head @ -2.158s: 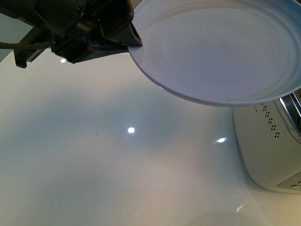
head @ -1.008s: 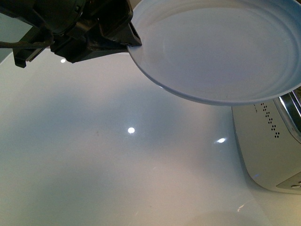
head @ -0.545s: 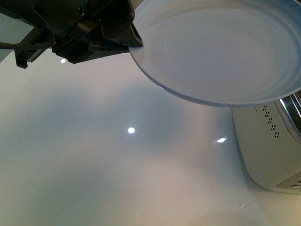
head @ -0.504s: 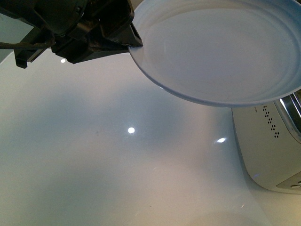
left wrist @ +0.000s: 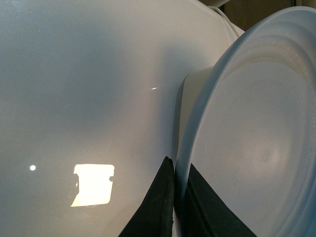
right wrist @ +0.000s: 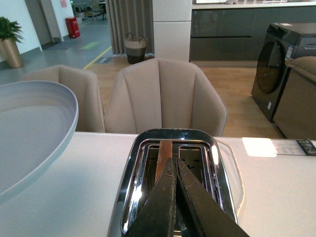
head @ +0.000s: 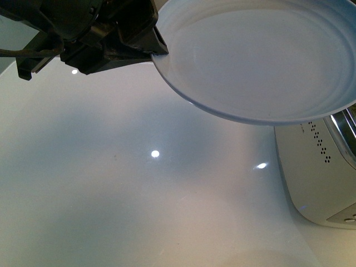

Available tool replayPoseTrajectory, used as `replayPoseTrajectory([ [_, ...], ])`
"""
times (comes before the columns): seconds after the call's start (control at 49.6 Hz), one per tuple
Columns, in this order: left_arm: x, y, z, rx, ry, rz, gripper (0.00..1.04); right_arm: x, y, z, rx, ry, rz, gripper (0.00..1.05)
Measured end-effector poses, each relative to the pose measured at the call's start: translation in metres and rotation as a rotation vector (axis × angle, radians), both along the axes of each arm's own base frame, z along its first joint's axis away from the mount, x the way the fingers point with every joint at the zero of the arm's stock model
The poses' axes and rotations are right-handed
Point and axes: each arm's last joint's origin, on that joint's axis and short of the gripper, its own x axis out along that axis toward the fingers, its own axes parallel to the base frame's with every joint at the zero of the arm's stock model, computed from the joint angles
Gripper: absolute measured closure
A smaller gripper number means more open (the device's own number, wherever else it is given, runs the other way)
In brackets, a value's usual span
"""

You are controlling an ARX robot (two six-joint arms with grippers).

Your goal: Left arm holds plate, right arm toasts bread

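A: Left gripper (left wrist: 176,195): both black fingers (left wrist: 157,207) are clamped on the plate's rim, one on each face. The plate (head: 256,61) hangs clear of the table (head: 111,194), with nothing on it, close beside the toaster (head: 314,183).

B: Why hold it there?

A: My reading is that it is a landing spot kept near the slots, so a finished slice travels little. The edge grip leaves the whole dish free.

B: Right gripper?

A: Right gripper (right wrist: 174,164): the jaws are drawn almost together, with only a hairline gap, and the tips sit at the mouth of the slot nearer the plate. The bread (right wrist: 164,148) stands on edge in that slot, its crust showing just past the tips. I cannot tell whether the tips nip it or only touch it.

B: What step is this?

A: Judged, not seen: the slice is in, so this is seating or release. Narrow jaws would fit between the slot walls, which probably explains the closure.

B: How do the views differ?

A:
- **Front view:** it gives the plate's lift off the table and the toaster's flank. It shows no slots, no bread and no right arm.
- **Right wrist view:** it alone shows the bread and the slots, with the plate's edge to one side and chairs (right wrist: 165,94) beyond the table.
- **Left wrist view:** it alone shows the pinch on the rim at close range.
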Motion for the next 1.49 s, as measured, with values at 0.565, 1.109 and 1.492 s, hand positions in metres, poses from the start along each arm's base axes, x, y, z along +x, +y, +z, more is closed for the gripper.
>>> replayPoseTrajectory([
  [0.565,0.000,0.000,0.000,0.000,0.000,0.000,1.02,-0.017,0.000,-0.004,0.000,0.018,0.000,1.03],
  [1.109,0.000,0.000,0.000,0.000,0.000,-0.001,1.02,-0.019,0.000,-0.003,-0.002,0.006,0.000,0.50],
  [1.492,0.000,0.000,0.000,0.000,0.000,0.000,1.02,-0.019,0.000,-0.003,-0.002,0.006,0.000,0.09],
])
